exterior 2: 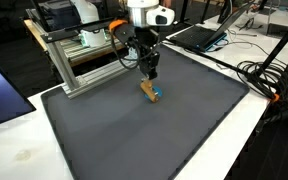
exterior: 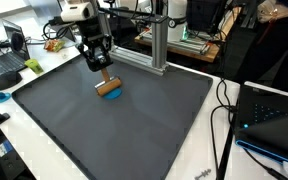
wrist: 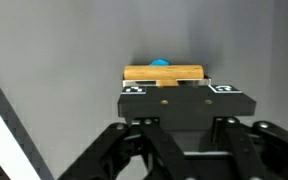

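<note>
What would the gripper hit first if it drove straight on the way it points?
The gripper is already shut on the wooden tool, with a blue piece just beyond it. Next in line is the grey mat. How far off the mat is looks unclear.

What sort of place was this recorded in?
Probably a robotics lab or workshop: an aluminium frame stands by the grey mat, a laptop sits open nearby, and loose cables trail beside the mat.

Dark grey mat [exterior: 114, 125] covers a white table [exterior: 208, 125]; an aluminium extrusion frame [exterior: 158, 42] stands at its far edge. Laptop [exterior: 6, 62] far left, black cables [exterior: 224, 105] on the right. Even indoor light, cluttered benches behind.
</note>
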Robot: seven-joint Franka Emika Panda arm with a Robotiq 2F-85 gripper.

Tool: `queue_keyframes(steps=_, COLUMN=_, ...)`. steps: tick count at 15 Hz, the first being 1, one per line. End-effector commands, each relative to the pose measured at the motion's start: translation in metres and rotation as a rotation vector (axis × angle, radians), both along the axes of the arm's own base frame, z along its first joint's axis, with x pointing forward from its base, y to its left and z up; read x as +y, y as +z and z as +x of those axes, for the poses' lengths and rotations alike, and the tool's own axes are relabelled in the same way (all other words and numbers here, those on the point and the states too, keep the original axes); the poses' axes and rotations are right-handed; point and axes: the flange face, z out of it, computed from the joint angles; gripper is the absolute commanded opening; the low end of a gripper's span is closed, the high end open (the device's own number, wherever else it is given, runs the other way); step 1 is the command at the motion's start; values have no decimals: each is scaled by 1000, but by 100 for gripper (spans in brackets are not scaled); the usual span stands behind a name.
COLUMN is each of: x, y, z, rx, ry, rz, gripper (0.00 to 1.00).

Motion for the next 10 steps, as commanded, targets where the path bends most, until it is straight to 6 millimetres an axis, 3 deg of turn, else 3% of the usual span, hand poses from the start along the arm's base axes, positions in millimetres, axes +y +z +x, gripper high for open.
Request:
queue_keyframes(steps=1, x=-12, y=-27, z=-18, rx=106, ry=-30, rz=-44, gripper=22)
queue_keyframes(steps=10, x=-9, y=-21, z=-16, rx=107, ry=-25, rz=-53, gripper=22)
